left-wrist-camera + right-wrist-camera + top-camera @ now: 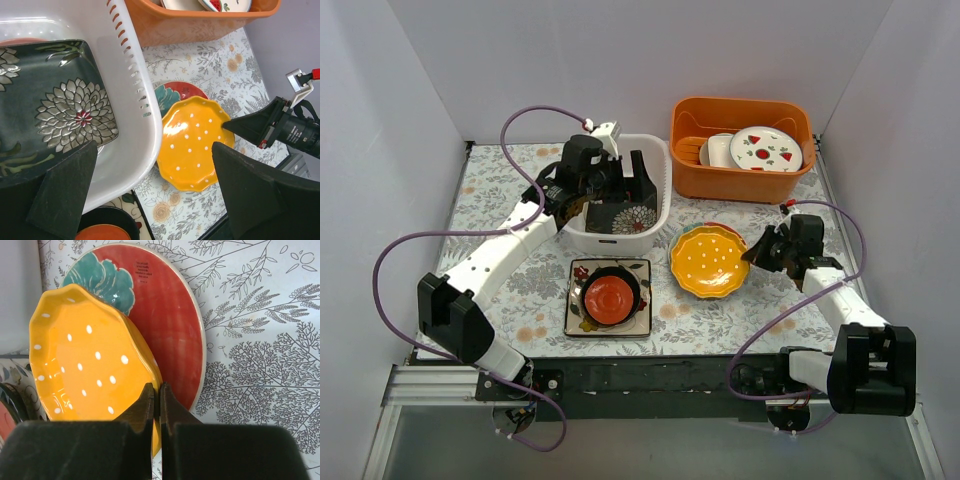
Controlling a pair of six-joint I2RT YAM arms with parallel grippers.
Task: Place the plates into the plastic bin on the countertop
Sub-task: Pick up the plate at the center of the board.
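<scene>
The left jaws stand wide apart with nothing between them, hanging over the white, slightly translucent plastic bin (610, 240) in the upper middle of the top view. Just below them the black square plate with white flowers (65, 105) sits inside that bin, tilted, with its lower edge toward the near wall. In the left wrist view one jaw overlaps the plate's near corner, and I cannot tell whether it touches. The right jaws are pressed together with only a hairline slit between them. Their tips hold the right rim of the yellow round plate with white dots and a scalloped edge (85, 365). That yellow plate is held tilted, partly over the teal-and-red round plate (165, 315), right of centre on the desk (700, 320), just beside the bin's lower right corner. Left of them, below the bin, the small red round plate (610, 296) rests in the dark round plate (630, 278), which lies on the white square plate with coloured flowers (578, 322). In the upper right stands an orange plastic tub (740, 180) holding a white round plate with red fruit marks (767, 149).
</scene>
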